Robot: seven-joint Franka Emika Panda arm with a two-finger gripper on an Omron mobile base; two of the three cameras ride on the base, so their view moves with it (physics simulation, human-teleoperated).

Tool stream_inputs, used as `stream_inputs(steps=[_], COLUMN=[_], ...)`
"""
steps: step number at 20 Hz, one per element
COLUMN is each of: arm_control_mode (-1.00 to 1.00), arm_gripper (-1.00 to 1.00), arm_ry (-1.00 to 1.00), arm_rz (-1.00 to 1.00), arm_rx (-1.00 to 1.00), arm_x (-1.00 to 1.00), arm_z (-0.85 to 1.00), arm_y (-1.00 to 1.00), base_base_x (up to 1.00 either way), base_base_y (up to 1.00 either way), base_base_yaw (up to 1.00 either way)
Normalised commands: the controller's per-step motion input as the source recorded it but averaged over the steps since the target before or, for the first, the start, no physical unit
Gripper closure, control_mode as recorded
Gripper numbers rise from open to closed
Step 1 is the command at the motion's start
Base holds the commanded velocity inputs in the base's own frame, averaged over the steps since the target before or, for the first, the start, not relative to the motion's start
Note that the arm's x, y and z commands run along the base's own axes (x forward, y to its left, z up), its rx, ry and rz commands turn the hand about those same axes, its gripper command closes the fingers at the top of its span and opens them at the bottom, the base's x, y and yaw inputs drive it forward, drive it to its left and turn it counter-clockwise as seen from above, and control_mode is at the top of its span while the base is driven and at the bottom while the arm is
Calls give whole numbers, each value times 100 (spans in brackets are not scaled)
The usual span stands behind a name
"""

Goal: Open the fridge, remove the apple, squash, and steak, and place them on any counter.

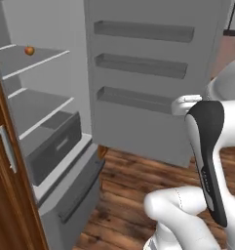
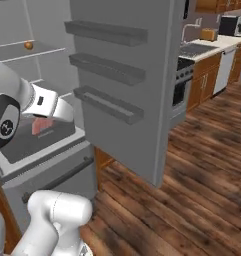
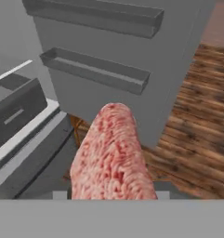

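Carrying the steak (image 3: pixel 112 155) out of the open fridge (image 1: pixel 50 97); tool closed on the slab, held in front of the door shelves (image 3: pixel 95 69), over the lower drawer (image 1: pixel 72 193). Next: swing clear of the door, find a worktop, set meat down. Apple (image 1: pixel 29 50) alone on an upper shelf, yet to fetch. Squash not spotted. Door shelves bare.

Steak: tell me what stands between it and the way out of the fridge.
The steak is in the gripper, just in front of the fridge interior. The open fridge door stands close beside it, toward the wooden floor. Nothing else visible blocks it.
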Motion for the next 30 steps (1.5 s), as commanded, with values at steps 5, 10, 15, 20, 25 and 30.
stream_inputs(steps=[5, 10, 15, 20, 25, 30], arm_control_mode=[100, 100, 100, 100, 100, 100], arm_gripper=[100, 100, 100, 100, 100, 100], arm_ry=[0, 0, 0, 0, 0, 0], arm_rz=[0, 0, 0, 0, 0, 0], arm_rx=[0, 0, 0, 0, 0, 0], arm_x=[0, 0, 0, 0, 0, 0], arm_z=[0, 0, 0, 0, 0, 0], arm_y=[0, 0, 0, 0, 0, 0], base_base_x=[-100, -86, -2, 41, 74, 71], base_base_y=[30, 21, 0, -18, -68, -100], base_base_yaw=[-68, -59, -22, 1, 10, 3])
